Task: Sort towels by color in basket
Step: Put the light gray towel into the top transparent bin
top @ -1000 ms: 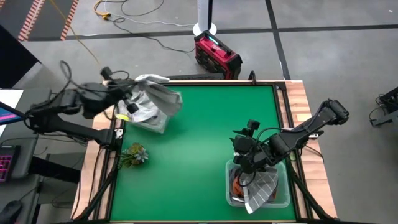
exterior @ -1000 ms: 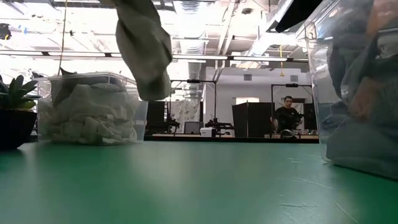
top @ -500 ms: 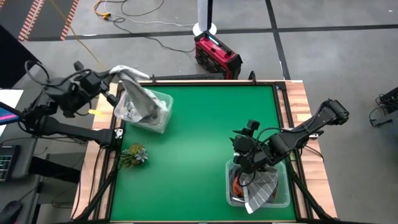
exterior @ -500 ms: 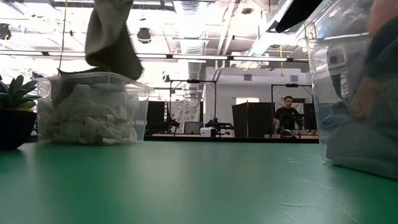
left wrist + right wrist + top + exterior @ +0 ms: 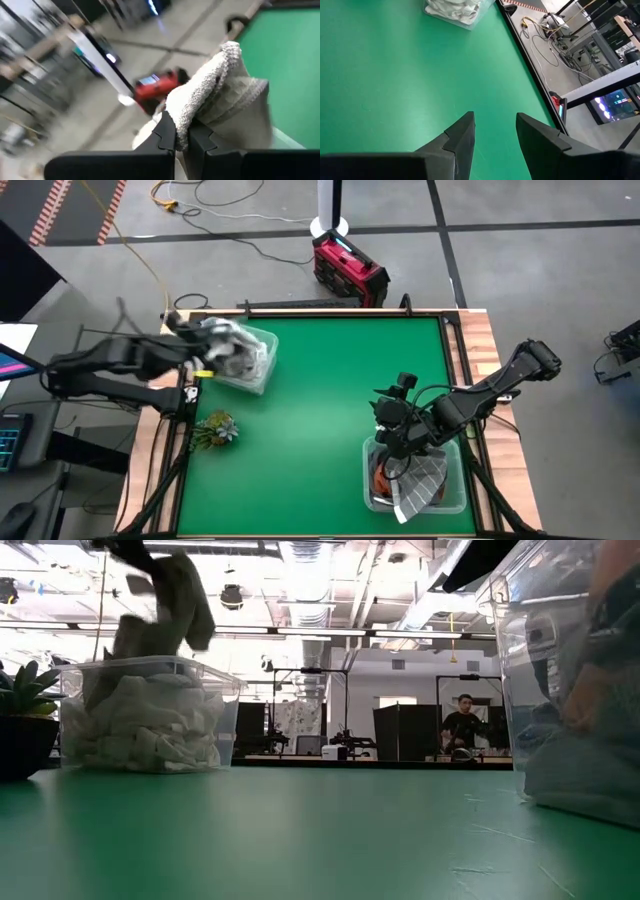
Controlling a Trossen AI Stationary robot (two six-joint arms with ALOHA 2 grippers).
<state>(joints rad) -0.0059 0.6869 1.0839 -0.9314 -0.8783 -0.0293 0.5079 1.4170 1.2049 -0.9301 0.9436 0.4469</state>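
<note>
Scanning everything around me here, and nothing's legible: no readable text, label, brand, number or sign on anything, anywhere in view.

Bin of towels far-left; second bin near-right; plant between, left edge.

L claw clamped at far-left corner; R claw parted, near-right.
</note>
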